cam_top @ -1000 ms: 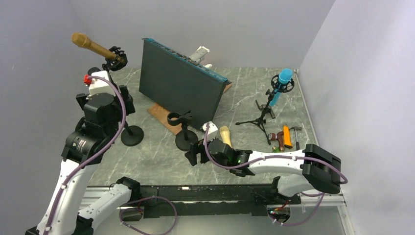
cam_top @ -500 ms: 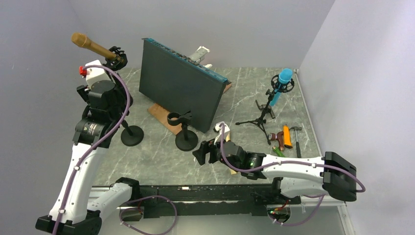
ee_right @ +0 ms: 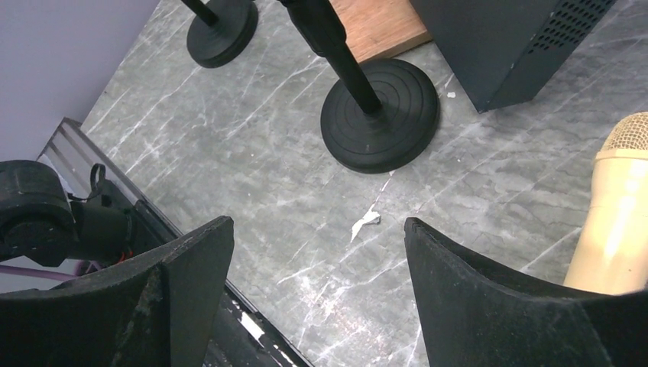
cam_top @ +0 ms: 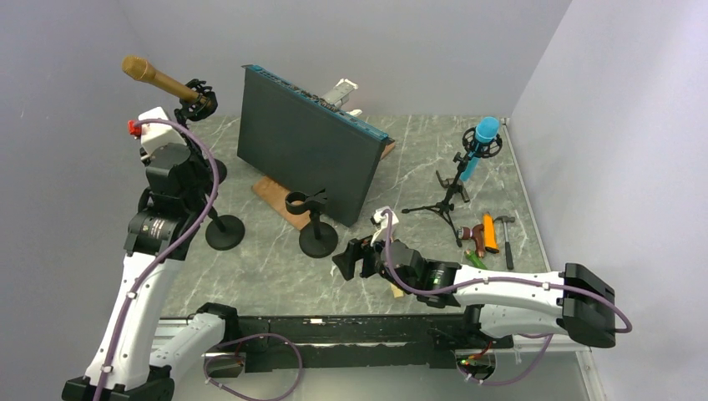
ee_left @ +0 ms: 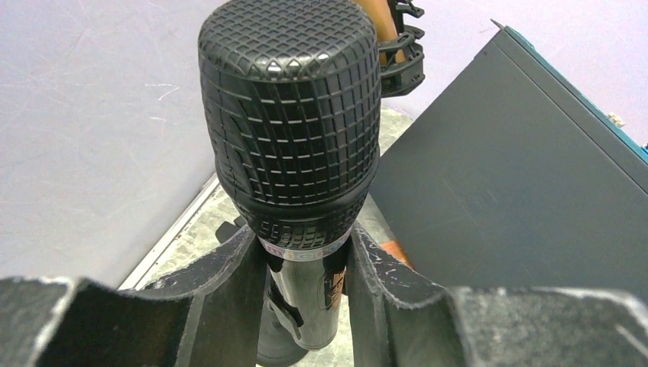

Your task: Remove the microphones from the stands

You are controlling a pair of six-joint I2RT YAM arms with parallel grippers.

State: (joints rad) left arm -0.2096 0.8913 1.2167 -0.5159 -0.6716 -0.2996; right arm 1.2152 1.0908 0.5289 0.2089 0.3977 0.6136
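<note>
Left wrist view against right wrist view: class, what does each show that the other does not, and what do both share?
Only the left wrist view shows the black microphone, with the left gripper closed on its handle just below the grille. Only the right wrist view shows the open right gripper, a round stand base, a cream microphone lying flat and a white scrap. Both show the dark box and the grey marble table.

The black microphone (ee_left: 290,130) fills the gap of the left gripper (ee_left: 306,246). Bare marble table (cam_top: 259,276) lies open before the round stand bases (ee_right: 380,115). The upright dark panel (cam_top: 300,154) walls off the back, and the tripod stand (cam_top: 451,200) and hand tools (cam_top: 488,234) crowd the right.
</note>
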